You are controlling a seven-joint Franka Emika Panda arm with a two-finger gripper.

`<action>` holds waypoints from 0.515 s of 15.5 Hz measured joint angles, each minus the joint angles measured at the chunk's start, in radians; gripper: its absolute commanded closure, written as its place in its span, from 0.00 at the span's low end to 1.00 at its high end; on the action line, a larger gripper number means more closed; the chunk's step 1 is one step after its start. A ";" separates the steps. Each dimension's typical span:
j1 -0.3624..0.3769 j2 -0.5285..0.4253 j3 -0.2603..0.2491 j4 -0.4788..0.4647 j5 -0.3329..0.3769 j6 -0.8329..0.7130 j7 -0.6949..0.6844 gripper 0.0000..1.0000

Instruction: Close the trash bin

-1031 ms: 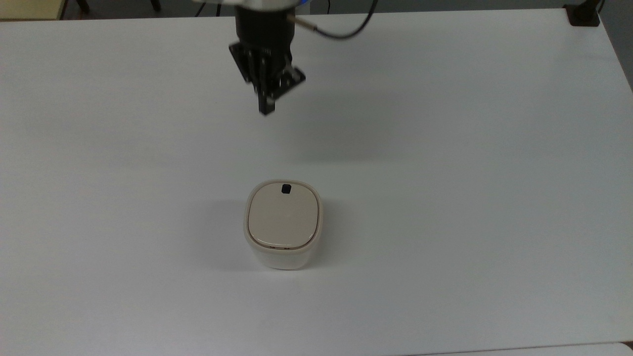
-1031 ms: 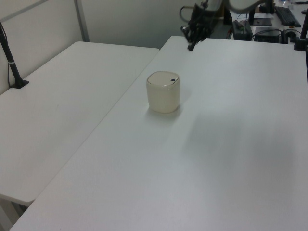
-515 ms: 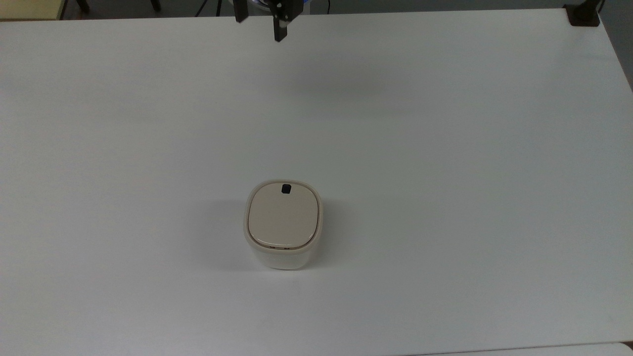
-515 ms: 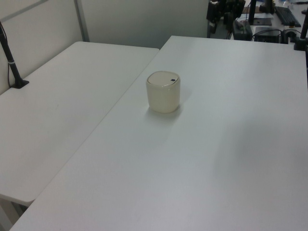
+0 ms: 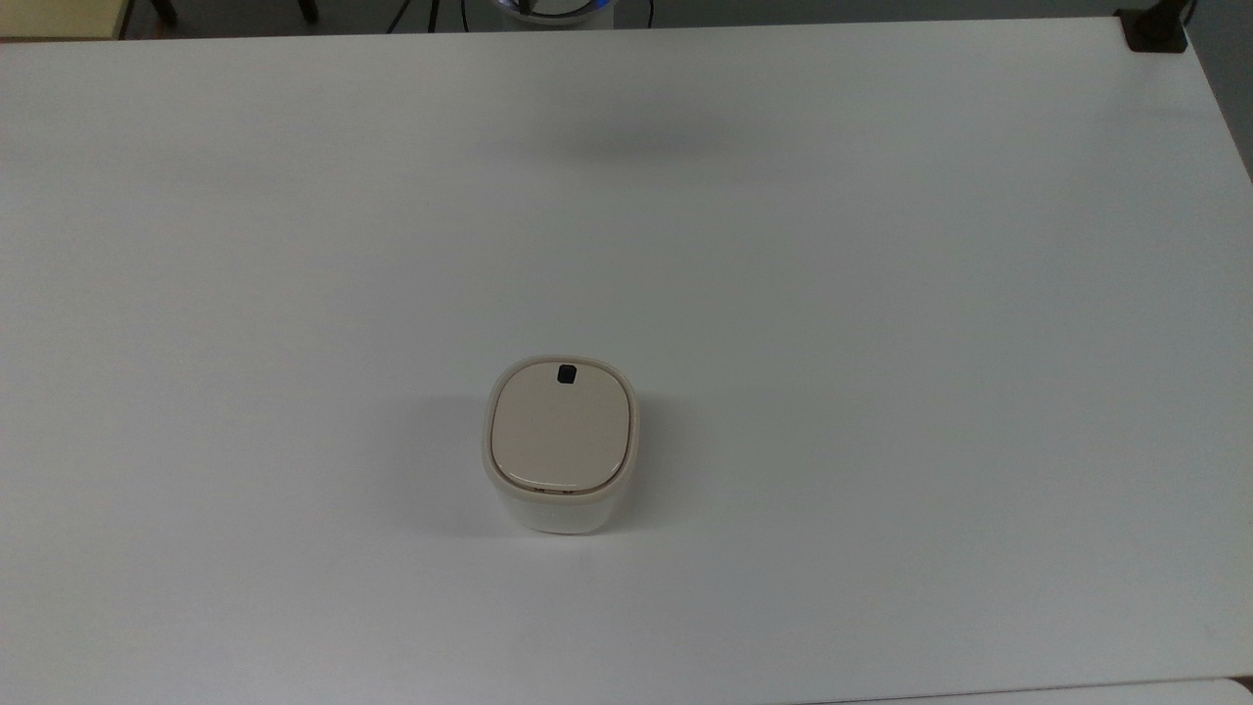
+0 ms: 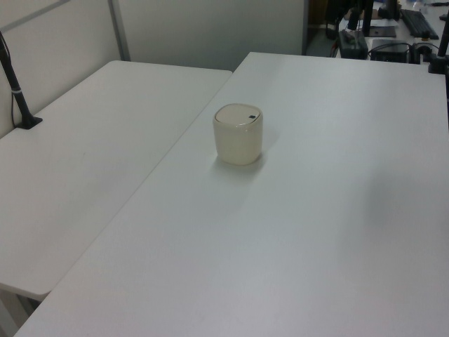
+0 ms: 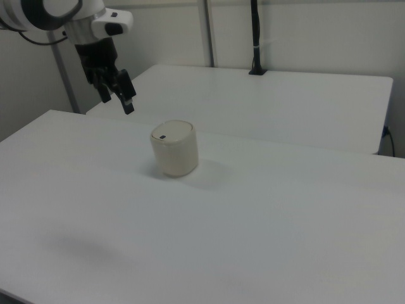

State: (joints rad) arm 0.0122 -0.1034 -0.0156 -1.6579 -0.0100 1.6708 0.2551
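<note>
Cream plastic, the bin (image 5: 560,446) is sitting upright on the white tabletop (image 5: 881,294) with its beige lid (image 5: 558,428) lying flat and shut. Raised well apart from the bin, the hand (image 7: 124,99) is hanging with fingers fully parted, gripping nothing.

The arm (image 7: 63,14), at the upper left of the right view, has glossy white rounded shells with a black band at a joint and a dark oval inset on the wrist link. A black block below carries the black gripper (image 7: 120,96) with slim fingers (image 7: 128,104).
</note>
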 measured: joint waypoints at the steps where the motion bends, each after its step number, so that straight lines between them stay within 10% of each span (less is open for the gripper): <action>1: -0.006 0.004 0.000 0.000 0.000 0.000 -0.060 0.00; 8: -0.034 0.055 -0.040 0.044 0.000 0.001 -0.196 0.00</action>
State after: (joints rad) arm -0.0220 -0.0480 -0.0555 -1.6141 -0.0100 1.6723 0.0593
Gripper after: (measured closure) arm 0.000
